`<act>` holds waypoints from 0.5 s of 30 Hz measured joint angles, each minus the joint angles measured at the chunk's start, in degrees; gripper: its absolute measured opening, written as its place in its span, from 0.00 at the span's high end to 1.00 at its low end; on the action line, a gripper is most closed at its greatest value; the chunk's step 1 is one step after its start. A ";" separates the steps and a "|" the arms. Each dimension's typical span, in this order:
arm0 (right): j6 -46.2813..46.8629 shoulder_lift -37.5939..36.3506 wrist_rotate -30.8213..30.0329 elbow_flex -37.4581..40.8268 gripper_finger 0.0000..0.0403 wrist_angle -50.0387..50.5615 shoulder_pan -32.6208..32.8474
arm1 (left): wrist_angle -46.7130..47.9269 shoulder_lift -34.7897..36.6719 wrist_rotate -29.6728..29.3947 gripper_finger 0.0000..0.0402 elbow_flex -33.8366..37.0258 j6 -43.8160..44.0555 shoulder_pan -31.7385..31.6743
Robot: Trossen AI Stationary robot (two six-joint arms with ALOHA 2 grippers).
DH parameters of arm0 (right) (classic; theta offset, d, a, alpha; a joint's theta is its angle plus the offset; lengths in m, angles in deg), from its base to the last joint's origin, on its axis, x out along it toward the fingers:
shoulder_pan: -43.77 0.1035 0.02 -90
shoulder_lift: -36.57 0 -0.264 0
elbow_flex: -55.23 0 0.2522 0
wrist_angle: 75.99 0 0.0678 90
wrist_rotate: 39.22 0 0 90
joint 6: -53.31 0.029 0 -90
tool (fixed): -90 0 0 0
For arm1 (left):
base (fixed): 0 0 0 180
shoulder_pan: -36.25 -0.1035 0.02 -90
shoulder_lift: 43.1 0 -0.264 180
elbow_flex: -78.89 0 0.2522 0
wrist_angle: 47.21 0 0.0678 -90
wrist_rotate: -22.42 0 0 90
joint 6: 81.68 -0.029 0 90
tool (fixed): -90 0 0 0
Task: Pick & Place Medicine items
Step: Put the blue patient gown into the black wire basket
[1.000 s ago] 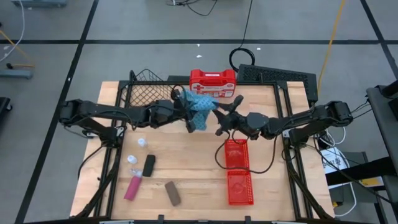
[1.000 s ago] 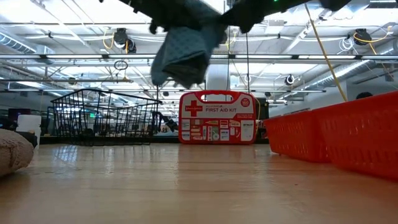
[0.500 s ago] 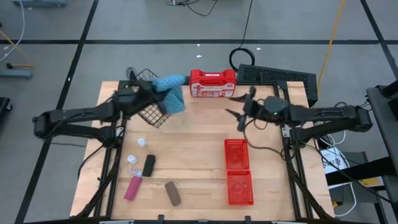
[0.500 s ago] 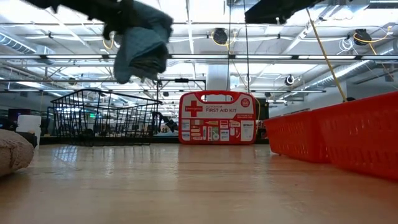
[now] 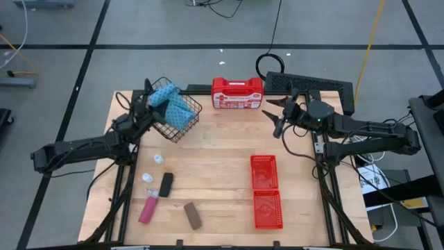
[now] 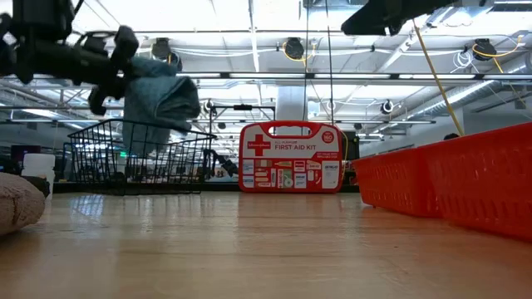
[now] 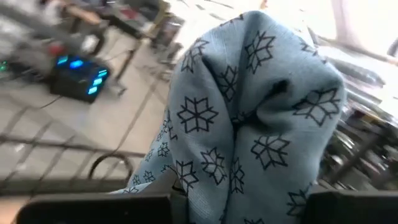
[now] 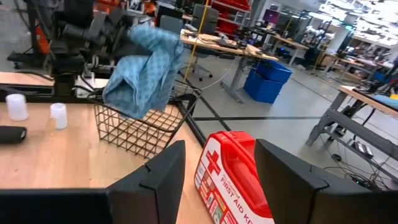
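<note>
Near the table's front-left edge, the pink piece (image 5: 147, 209), brown piece (image 5: 192, 216), black piece (image 5: 166, 185) and white bottles (image 5: 148, 178) are laid out untouched. Farther back, a blue patterned cloth (image 5: 173, 107) is gripped by the left gripper (image 5: 151, 104) over the wire basket (image 5: 182, 127). The right gripper (image 5: 278, 114) is held parted and empty beside the first aid kit (image 5: 237, 94).

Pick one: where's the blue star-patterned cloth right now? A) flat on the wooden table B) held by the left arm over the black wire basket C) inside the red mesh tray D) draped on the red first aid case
B: the blue star-patterned cloth hangs from the left gripper, its jaws shut on it, above the black wire basket.
</note>
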 joint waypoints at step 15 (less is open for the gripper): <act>0.17 -0.02 0.00 4.89 0.57 -4.98 -1.58 | 1.44 0.03 -1.74 0.80 5.32 9.59 -6.52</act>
